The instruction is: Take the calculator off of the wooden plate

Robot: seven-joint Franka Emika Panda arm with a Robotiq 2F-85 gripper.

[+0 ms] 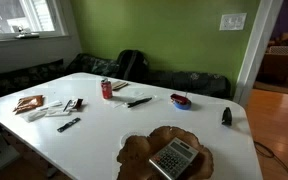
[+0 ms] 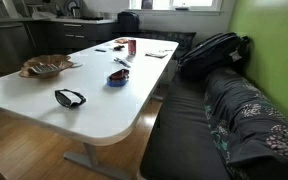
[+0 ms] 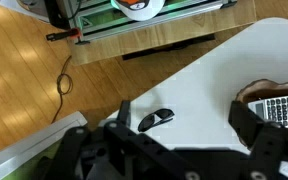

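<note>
Calculator point(image 1: 174, 157) lies flat on the wooden plate point(image 1: 134, 148), near the edge of the white counter point(image 1: 94, 135). Wrist view: jaws wide apart, hanging above the counter, apart from the calculator.

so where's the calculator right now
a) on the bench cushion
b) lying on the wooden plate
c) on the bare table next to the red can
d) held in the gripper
b: in an exterior view the calculator lies flat on the wooden plate at the near table edge, and the wrist view shows it there too.
</note>
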